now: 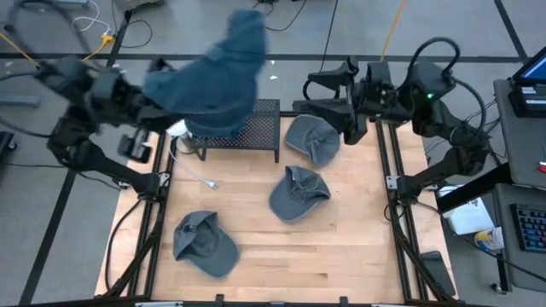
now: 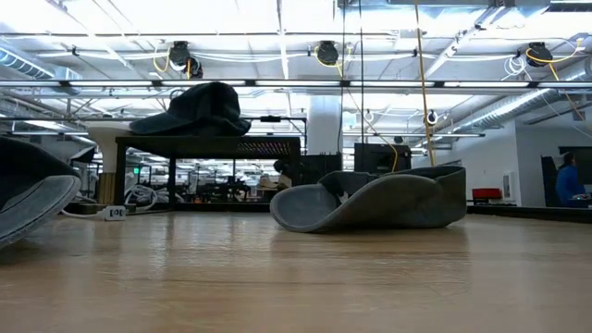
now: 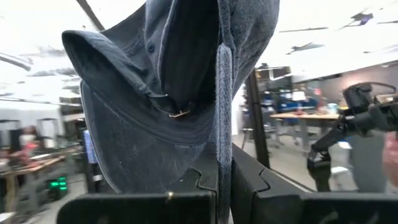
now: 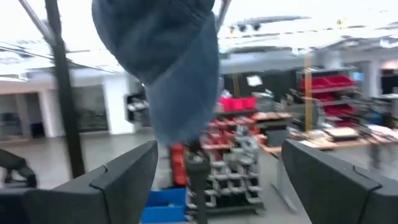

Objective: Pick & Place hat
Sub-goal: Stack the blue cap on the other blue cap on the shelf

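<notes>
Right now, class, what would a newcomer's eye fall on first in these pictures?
First, the blue hat held aloft by the left gripper above the black rack at the table's far edge. Next, three grey caps lying on the wooden table. The right gripper hovers open at the far right.

— We see even overhead lighting on the wooden table (image 1: 333,239); shadows under the hats are soft and short.

— Agreed. In the low view the ceiling lights (image 2: 277,18) glare white, and the near tabletop is out of focus (the far hat (image 2: 379,199) is sharper).

— The lifted hat (image 1: 217,72) smears with motion blur from above.

— Both wrist views blur too, with blown-out bright backgrounds; the cloth (image 3: 168,93) hangs dark against them.
</notes>
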